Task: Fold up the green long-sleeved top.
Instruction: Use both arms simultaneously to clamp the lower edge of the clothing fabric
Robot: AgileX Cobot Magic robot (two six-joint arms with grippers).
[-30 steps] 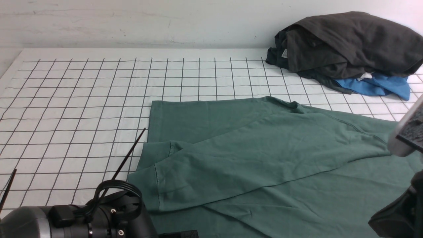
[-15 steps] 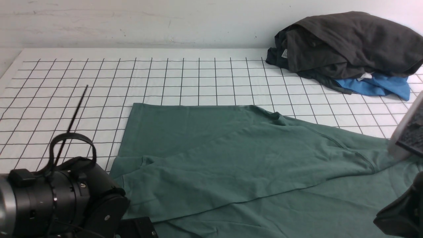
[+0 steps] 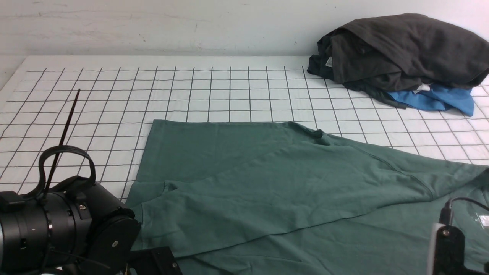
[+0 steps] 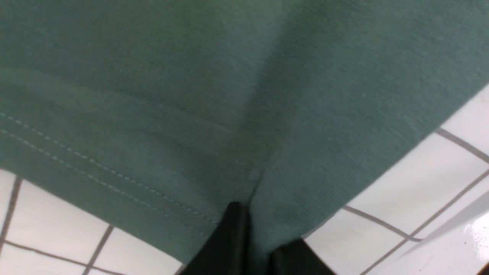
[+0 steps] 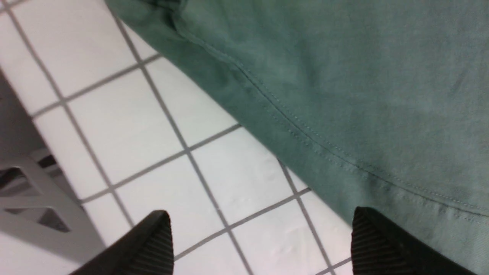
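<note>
The green long-sleeved top (image 3: 275, 183) lies spread on the gridded white table, one sleeve folded across its body toward the left. A small white print shows near its right edge. My left gripper (image 4: 254, 236) is shut on a pinch of the top's fabric (image 4: 229, 114) by a stitched hem; only the left arm's body shows in the front view, at the lower left. My right gripper (image 5: 259, 236) is open and empty over bare table, beside the top's stitched hem (image 5: 324, 114). Its mount shows at the front view's lower right.
A pile of dark grey-black (image 3: 405, 49) and bright blue (image 3: 435, 99) garments sits at the table's back right corner. The gridded table (image 3: 95, 103) stretches left and behind the top. In the right wrist view, the table's edge and a grey frame (image 5: 34, 198) lie close by.
The top was dragged left and nearer with my left arm, then settled. My right gripper let go of the fabric and dropped back to the lower right.
</note>
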